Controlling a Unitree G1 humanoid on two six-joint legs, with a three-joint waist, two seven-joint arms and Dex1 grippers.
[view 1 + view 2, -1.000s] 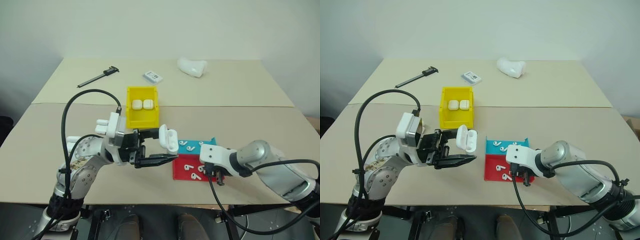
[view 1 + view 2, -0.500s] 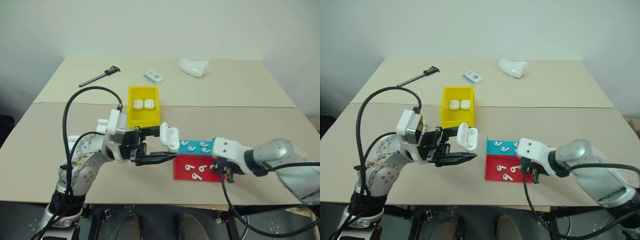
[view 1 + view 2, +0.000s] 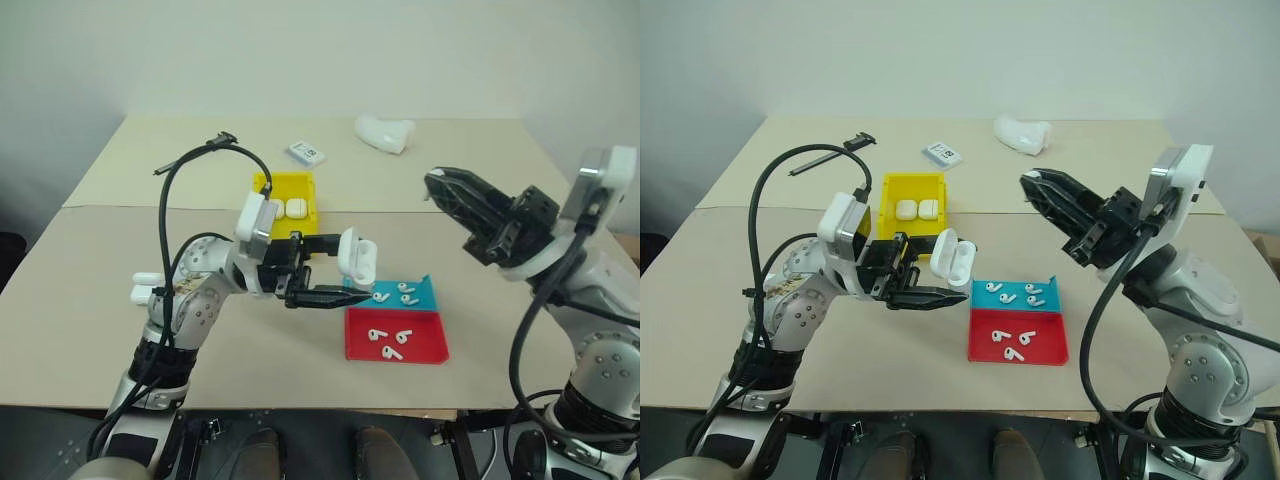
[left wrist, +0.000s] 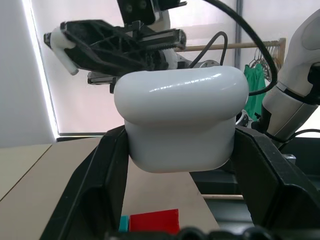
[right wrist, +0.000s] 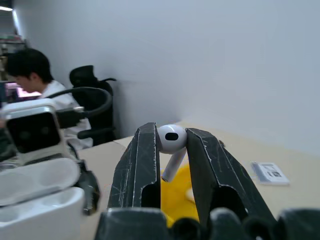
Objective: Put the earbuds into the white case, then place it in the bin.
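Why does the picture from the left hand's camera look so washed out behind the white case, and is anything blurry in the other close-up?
Left wrist view: a bright window backlights the scene, so the white case shows a glare streak and the dark fingers turn to silhouettes. Right wrist view: the earbud between the fingers is sharp, while the person and the yellow bin behind are soft.

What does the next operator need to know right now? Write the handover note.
Left gripper: shut on the white case, lid open, held above the table.
Right gripper: shut on one earbud, raised in the air, apart from the case.
Yellow bin: two closed cases inside.
Teal tray and red tray: loose earbuds lying in both.
Done: case opened, one earbud picked.
Left: seat earbuds, close lid, drop case in bin.
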